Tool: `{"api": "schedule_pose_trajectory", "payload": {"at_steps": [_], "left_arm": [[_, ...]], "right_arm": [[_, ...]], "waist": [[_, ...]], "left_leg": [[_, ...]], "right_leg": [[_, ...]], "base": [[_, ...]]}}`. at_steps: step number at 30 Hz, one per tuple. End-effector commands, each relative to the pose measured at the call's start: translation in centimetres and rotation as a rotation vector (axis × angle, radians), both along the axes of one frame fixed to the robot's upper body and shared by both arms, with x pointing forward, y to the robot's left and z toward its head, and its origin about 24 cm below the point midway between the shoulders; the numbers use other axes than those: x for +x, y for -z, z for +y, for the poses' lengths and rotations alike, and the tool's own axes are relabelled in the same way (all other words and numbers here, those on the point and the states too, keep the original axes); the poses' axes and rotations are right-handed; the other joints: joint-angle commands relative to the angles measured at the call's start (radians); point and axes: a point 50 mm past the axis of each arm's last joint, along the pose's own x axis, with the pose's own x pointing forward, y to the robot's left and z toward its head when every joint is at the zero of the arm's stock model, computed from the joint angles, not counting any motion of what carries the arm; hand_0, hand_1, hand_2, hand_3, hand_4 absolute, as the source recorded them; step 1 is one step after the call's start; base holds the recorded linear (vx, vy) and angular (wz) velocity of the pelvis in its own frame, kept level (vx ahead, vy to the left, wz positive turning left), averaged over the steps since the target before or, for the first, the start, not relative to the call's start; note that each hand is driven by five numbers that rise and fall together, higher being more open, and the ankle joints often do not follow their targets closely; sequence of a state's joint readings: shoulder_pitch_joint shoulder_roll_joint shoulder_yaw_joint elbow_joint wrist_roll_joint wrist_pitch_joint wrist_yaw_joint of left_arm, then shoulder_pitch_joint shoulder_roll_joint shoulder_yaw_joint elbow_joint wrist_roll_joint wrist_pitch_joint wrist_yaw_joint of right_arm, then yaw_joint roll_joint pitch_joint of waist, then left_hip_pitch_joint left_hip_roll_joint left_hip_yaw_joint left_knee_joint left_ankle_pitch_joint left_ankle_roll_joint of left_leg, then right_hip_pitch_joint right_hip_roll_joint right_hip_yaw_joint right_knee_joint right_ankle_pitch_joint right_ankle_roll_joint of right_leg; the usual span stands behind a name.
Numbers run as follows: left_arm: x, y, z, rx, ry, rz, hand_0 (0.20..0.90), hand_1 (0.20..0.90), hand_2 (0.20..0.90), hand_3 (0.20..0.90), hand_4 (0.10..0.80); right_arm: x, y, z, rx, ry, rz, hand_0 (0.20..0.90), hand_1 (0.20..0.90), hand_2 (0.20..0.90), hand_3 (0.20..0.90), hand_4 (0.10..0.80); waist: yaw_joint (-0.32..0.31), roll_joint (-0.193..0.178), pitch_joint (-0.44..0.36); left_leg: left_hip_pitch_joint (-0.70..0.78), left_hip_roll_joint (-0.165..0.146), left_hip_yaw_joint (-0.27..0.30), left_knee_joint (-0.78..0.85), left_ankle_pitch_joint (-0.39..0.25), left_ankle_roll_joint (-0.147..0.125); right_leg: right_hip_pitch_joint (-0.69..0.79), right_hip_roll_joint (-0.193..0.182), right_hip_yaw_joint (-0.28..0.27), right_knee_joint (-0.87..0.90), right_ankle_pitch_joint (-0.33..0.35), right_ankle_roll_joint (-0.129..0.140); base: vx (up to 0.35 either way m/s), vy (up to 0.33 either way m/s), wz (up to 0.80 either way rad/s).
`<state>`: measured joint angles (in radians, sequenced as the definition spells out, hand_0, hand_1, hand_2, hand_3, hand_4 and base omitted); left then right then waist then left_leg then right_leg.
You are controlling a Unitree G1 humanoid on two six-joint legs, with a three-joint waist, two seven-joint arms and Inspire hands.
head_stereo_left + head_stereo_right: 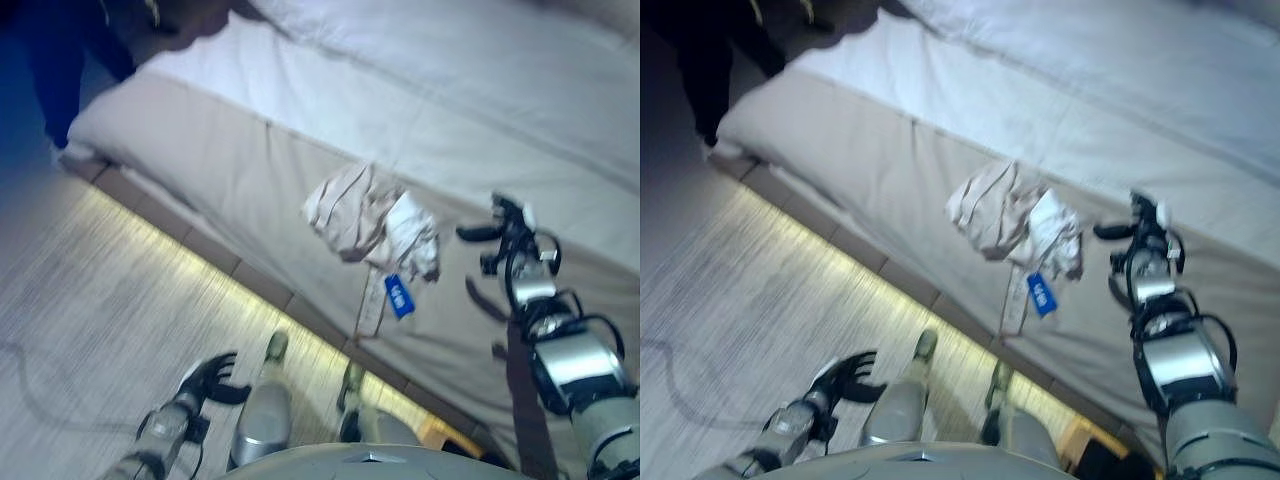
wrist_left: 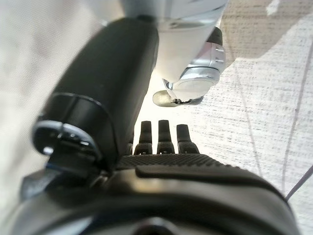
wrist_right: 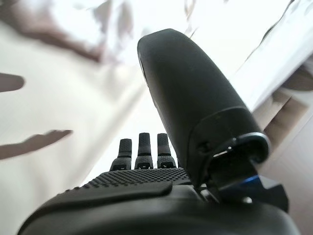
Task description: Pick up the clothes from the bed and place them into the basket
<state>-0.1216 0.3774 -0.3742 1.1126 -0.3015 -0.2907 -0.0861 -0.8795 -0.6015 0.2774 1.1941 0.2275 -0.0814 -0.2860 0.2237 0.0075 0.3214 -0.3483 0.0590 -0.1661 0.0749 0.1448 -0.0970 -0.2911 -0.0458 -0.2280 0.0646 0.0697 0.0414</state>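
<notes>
A crumpled heap of beige and white clothes point(image 1: 372, 218) lies at the near edge of the bed point(image 1: 230, 150), with a blue tag point(image 1: 398, 296) lying on top of the bed. My right hand point(image 1: 507, 232) is raised over the bed just right of the clothes, fingers straight and apart, holding nothing; its wrist view shows straight fingers point(image 3: 140, 152) over the pale cover. My left hand point(image 1: 213, 378) hangs low over the floor, fingers spread and empty, well short of the bed.
The bed has a beige cover and white bedding point(image 1: 480, 70) further back. A lit strip point(image 1: 170, 250) runs along the bed's base above the grey wood floor point(image 1: 90, 330). A person in dark clothes point(image 1: 60, 60) stands at the bed's far left corner.
</notes>
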Motion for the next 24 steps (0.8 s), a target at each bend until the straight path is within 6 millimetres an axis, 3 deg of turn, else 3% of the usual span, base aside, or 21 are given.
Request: {"api": "schedule_pose_trajectory", "payload": {"at_steps": [1, 3, 4, 6, 13, 14, 15, 21, 24], "left_arm": [[1.6, -1.4, -0.1, -0.056, -0.032, -0.134, 0.900, 0.900, 0.900, 0.900, 0.800], [2.1, -1.9, -0.4, -0.077, -0.052, -0.182, 0.900, 0.900, 0.900, 0.900, 0.800], [2.5, -2.4, -0.4, -0.084, -0.056, -0.215, 0.900, 0.900, 0.900, 0.900, 0.800], [2.9, -3.2, -0.3, -0.111, -0.087, -0.258, 0.900, 0.900, 0.900, 0.900, 0.800], [3.0, -3.9, 0.5, -0.125, -0.128, -0.295, 0.900, 0.900, 0.900, 0.900, 0.800], [3.3, -4.3, 0.8, -0.123, -0.131, -0.312, 0.900, 0.900, 0.900, 0.900, 0.800], [3.4, -4.4, 0.9, -0.118, -0.132, -0.316, 0.900, 0.900, 0.900, 0.900, 0.800], [3.7, -5.2, 1.2, -0.107, -0.115, -0.332, 0.900, 0.900, 0.900, 0.900, 0.800], [3.6, -5.5, 1.5, -0.103, -0.098, -0.339, 0.900, 0.900, 0.900, 0.900, 0.800]], "right_arm": [[0.6, -4.8, -1.6, -0.103, 0.080, -0.086, 0.900, 0.900, 0.900, 0.900, 0.800], [0.8, -5.9, -1.9, -0.131, 0.095, -0.080, 0.900, 0.900, 0.900, 0.900, 0.800], [1.0, -6.5, -1.7, -0.135, 0.073, -0.066, 0.900, 0.900, 0.900, 0.900, 0.800], [1.0, -7.4, -2.4, -0.176, 0.105, -0.034, 0.900, 0.900, 0.900, 0.900, 0.800], [-0.5, -6.9, -5.1, -0.322, 0.279, 0.206, 0.900, 0.900, 0.900, 0.900, 0.800], [-0.7, -7.0, -5.4, -0.324, 0.289, 0.209, 0.415, 0.415, 0.415, 0.335, 0.235], [-0.6, -7.1, -5.4, -0.325, 0.289, 0.202, 0.300, 0.300, 0.300, 0.200, 0.100], [-1.1, -8.0, -6.1, -0.305, 0.348, 0.080, 0.300, 0.300, 0.300, 0.200, 0.100], [-2.0, -7.4, -7.3, -0.258, 0.379, 0.047, 0.300, 0.300, 0.300, 0.200, 0.100]], "waist": [[0.027, 0.018, 0.056], [0.027, 0.035, 0.083], [0.030, 0.047, 0.098], [0.032, 0.082, 0.129], [0.022, 0.156, 0.161], [0.021, 0.164, 0.168], [0.022, 0.165, 0.168], [0.025, 0.156, 0.165], [0.024, 0.136, 0.147]], "left_leg": [[-0.125, -0.096, 0.062, 0.174, -0.089, 0.073], [-0.212, -0.109, 0.075, 0.257, -0.104, 0.080], [-0.256, -0.108, 0.074, 0.308, -0.144, 0.084], [-0.354, -0.107, 0.081, 0.409, -0.165, 0.102], [-0.512, -0.121, 0.100, 0.543, -0.191, 0.138], [-0.511, -0.119, 0.101, 0.540, -0.191, 0.142], [-0.502, -0.120, 0.102, 0.533, -0.190, 0.143], [-0.416, -0.119, 0.096, 0.480, -0.186, 0.138], [-0.335, -0.114, 0.084, 0.425, -0.182, 0.123]], "right_leg": [[-0.123, -0.107, -0.005, 0.193, -0.025, 0.012], [-0.211, -0.118, 0.001, 0.257, -0.039, 0.005], [-0.267, -0.121, 0.018, 0.314, -0.078, 0.010], [-0.371, -0.142, 0.033, 0.441, -0.121, -0.009], [-0.530, -0.148, 0.074, 0.602, -0.160, -0.034], [-0.531, -0.146, 0.074, 0.605, -0.164, -0.039], [-0.525, -0.142, 0.073, 0.601, -0.165, -0.040], [-0.439, -0.123, 0.055, 0.549, -0.167, -0.045], [-0.340, -0.099, 0.039, 0.462, -0.158, -0.049]], "base": [[-0.084, 0.029, 0.15], [-0.093, -0.013, 0.18], [-0.099, -0.025, 0.31], [-0.081, 0.024, 0.26], [-0.042, 0.041, -0.01], [-0.027, 0.009, 0.09], [-0.009, -0.004, 0.14], [0.029, -0.029, 0.06], [0.060, -0.051, -0.02]]}}
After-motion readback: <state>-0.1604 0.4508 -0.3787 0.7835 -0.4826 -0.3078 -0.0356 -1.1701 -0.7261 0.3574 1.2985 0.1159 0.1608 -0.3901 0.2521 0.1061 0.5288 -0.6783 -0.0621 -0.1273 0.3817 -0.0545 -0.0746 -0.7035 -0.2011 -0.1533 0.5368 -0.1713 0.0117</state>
